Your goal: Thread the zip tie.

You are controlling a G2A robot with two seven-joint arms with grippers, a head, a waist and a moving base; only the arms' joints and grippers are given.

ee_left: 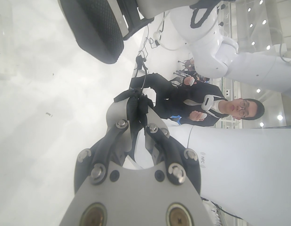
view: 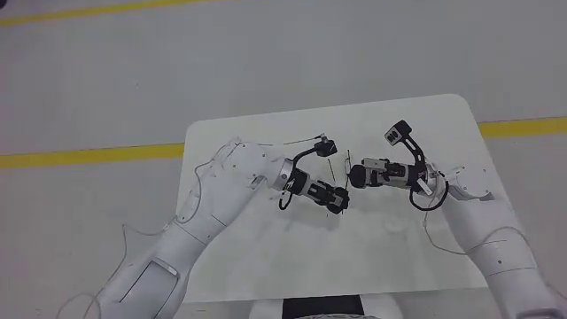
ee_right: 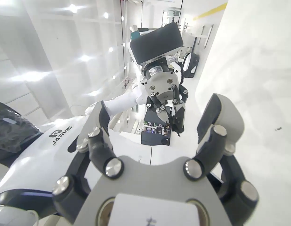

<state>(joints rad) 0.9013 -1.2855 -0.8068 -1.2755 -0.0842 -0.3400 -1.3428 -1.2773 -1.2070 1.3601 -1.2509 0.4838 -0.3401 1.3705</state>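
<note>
Over the desk, the left tool pinches the zip tie; the right tool faces it, spread wide.

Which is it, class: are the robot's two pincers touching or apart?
Apart. The right wrist view shows a gap between the open right pincer and the left pincer, shut on the zip tie.

Both pincers meet above the middle of the table. The left pincer sits just to the left of the right pincer and nearer the robot, tips facing. The zip tie sticks out from the left pincer's pinched tips, beside the right pincer's spread fingers.
</note>
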